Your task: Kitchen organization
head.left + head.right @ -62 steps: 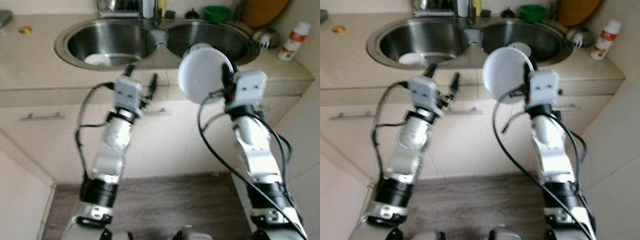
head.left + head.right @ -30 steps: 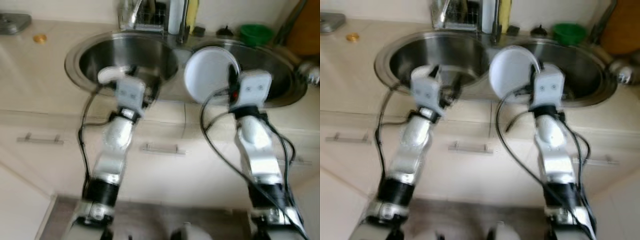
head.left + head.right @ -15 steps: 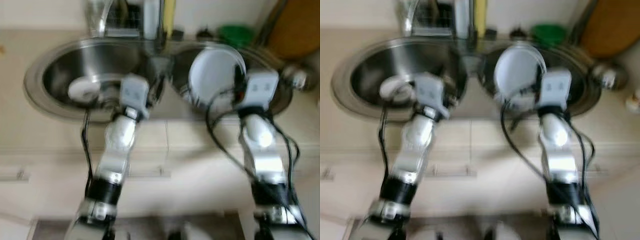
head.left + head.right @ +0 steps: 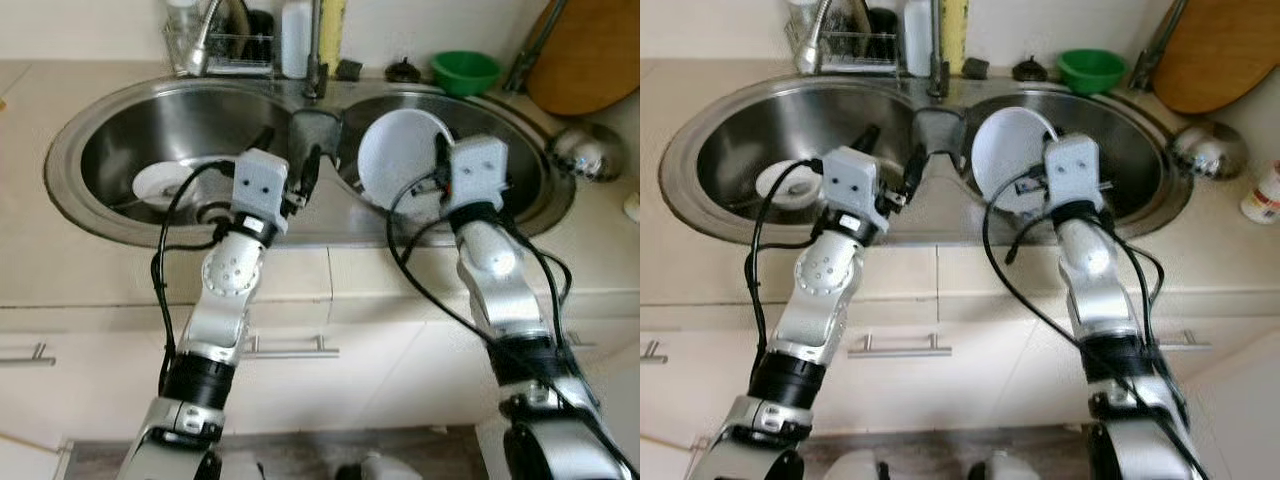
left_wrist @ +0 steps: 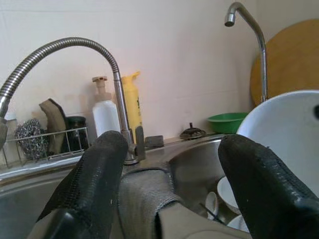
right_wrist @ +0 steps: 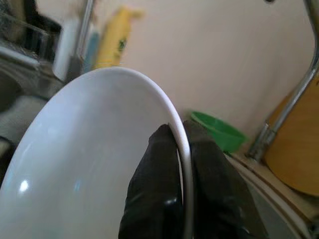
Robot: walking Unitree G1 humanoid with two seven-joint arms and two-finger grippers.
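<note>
Over the right basin (image 4: 520, 175) of the double sink, white plate (image 4: 405, 158) pinched by its rim.

Right gripper (image 6: 180, 164) clamped on the edge, holding it upright — probably for lowering in; left gripper (image 5: 169, 184) spread wide, empty, near the divider.

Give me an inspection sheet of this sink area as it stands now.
Surface: beige countertop with a double steel sink.
Job's things: white plate held upright over the sink's right basin; small white dish lying in the left basin.
Clutter: green bowl, wooden board, wire rack, yellow bottle, steel ladle.
Grippers: right gripper clamps the plate's rim; left gripper has its jaws apart, holding nothing.
Cables: black cables loop along both arms.
Surroundings: cabinet drawers with metal handles.
</note>
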